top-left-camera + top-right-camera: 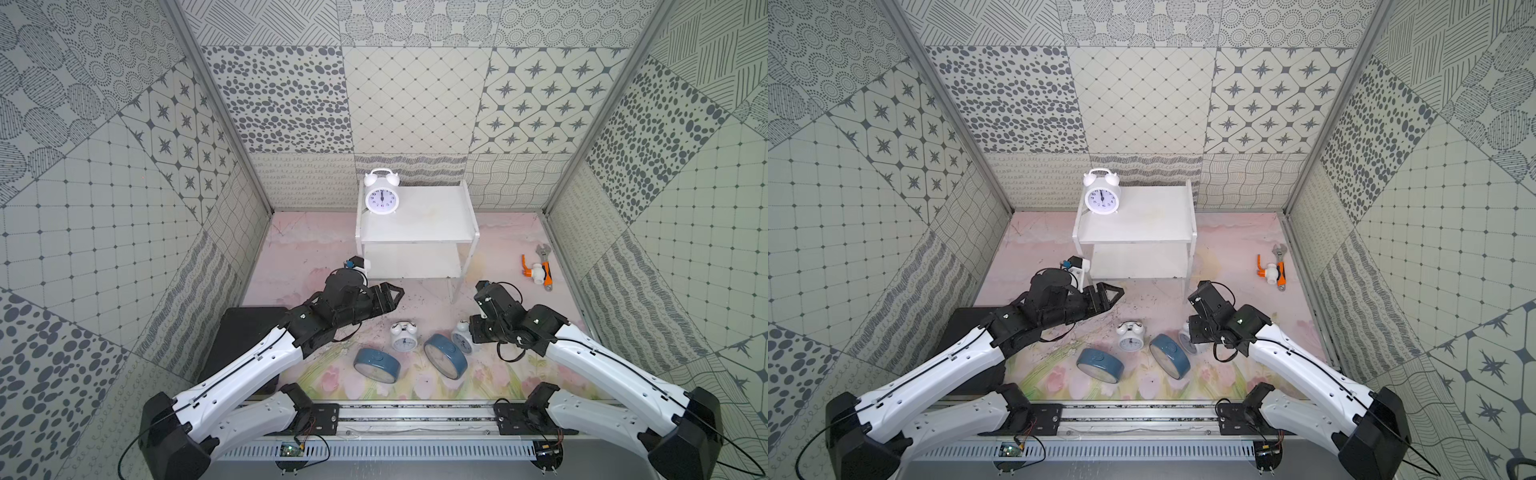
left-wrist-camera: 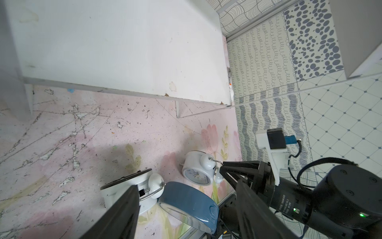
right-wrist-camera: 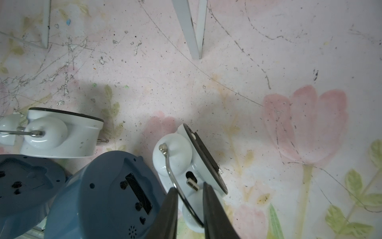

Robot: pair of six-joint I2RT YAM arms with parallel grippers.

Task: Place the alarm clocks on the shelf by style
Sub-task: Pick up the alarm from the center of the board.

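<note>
The white two-tier shelf (image 1: 415,232) stands at the back, with one white twin-bell alarm clock (image 1: 381,198) on the left of its top tier. On the mat in front lie two blue clocks (image 1: 376,365) (image 1: 445,355) and two white ones (image 1: 404,337) (image 1: 462,337). My right gripper (image 3: 190,187) is down on the right-hand white clock (image 3: 175,157), its fingers closing around the wire handle; in both top views the wrist hides the jaws. My left gripper (image 1: 395,293) hangs open and empty before the lower tier (image 2: 124,51), above the clocks.
An orange-and-white tool with a wrench (image 1: 538,270) lies on the mat at the right. A black box (image 1: 245,332) sits under my left arm. Patterned walls close in three sides. The shelf's thin front leg (image 3: 194,31) stands just beyond my right gripper.
</note>
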